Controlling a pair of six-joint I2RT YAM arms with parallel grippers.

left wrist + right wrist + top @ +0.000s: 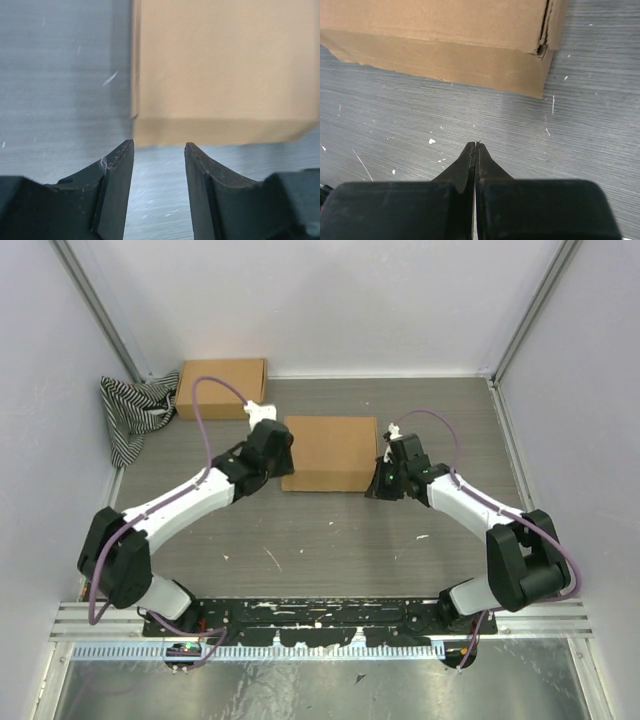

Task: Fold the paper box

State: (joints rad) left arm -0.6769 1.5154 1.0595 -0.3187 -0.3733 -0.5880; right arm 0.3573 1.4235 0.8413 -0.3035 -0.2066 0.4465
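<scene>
Top view: we see paper box [330, 453] lying flat, lid down, mid-table [330, 535], between both arms; left gripper [278, 443] at its left edge; right gripper [384, 482] by its near right corner; second cardboard box [222, 388] and striped cloth [135, 412] at far left.
Left wrist: left gripper [159, 145] jaws parted, nothing between; tips just short of paper box [220, 75] side wall.
Right wrist: right gripper [476, 145] clenched on nothing, apart from paper box [445, 30] corner; we note white flecks on table [530, 135].
</scene>
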